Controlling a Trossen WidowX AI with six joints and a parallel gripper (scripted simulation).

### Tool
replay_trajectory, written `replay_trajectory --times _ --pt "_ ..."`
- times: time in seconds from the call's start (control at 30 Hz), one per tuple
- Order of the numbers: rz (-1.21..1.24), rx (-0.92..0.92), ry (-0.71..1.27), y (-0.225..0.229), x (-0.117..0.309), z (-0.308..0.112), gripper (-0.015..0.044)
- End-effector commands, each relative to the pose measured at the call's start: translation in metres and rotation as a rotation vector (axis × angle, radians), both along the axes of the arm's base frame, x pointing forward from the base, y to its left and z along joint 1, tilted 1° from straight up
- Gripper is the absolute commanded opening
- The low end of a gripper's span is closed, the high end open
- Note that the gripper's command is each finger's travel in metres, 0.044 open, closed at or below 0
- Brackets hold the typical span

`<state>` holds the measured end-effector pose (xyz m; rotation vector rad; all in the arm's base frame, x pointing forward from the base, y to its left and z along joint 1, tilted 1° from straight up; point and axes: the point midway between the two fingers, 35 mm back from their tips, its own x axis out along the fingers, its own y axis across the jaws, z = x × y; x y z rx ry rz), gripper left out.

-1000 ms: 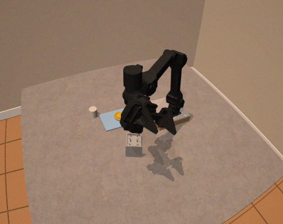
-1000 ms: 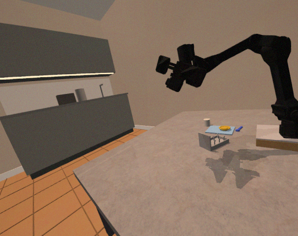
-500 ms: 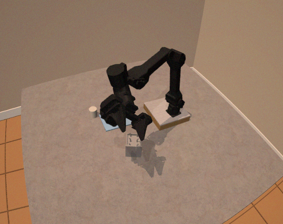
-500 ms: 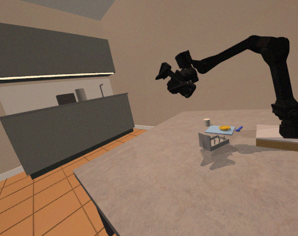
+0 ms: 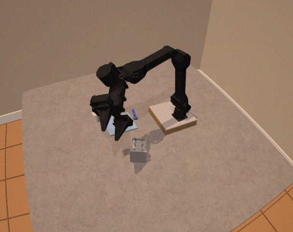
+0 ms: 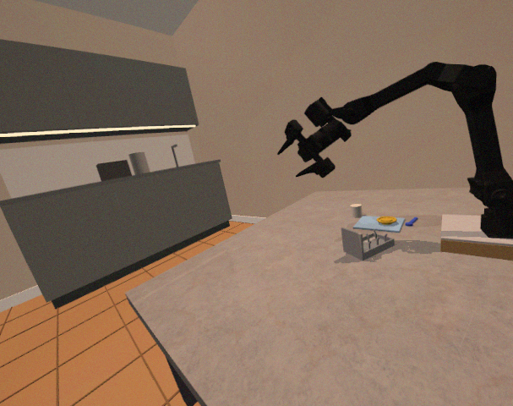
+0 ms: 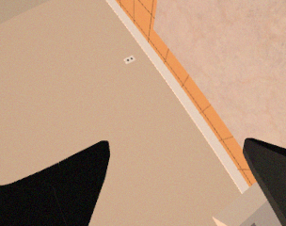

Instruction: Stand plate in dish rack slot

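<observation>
A yellow plate (image 6: 386,220) lies flat on the light blue mat (image 6: 363,224) (image 5: 111,131) in the exterior view; in the top view the arm hides it. The grey dish rack (image 5: 138,155) (image 6: 352,243) stands on the table beside the mat, with its tall end panel turned away from the arm's base. No plate stands between its rails. My gripper (image 5: 109,135) (image 6: 286,165) (image 7: 177,147) is open and empty, high above the table. Neither plate nor whole rack shows in the wrist view.
A white cup (image 6: 355,211) (image 5: 97,118) stands beside the mat's far side. A blue spoon-like utensil (image 5: 134,114) (image 6: 412,221) lies beside the mat, toward the arm's base. The arm stands on a pale block (image 5: 158,112) (image 6: 459,227) with brown sides.
</observation>
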<state>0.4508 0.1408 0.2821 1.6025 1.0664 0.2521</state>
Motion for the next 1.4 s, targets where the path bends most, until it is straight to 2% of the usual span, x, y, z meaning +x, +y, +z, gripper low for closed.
replay_trajectory --times 0.0,0.33,0.67,1.03,1.37 --pt "-0.042 -0.143 -0.040 -0.032 0.003 -0.012 0.0400" --pt "-0.063 -0.461 -0.059 -0.099 -0.006 -0.041 0.0400" --pt "0.014 -0.768 -0.018 -0.162 -0.035 -0.067 0.0400" --pt "0.218 -1.045 0.077 -0.222 -0.085 -0.088 0.0400" --pt "0.502 -1.202 0.179 -0.264 -0.143 -0.097 0.0400"
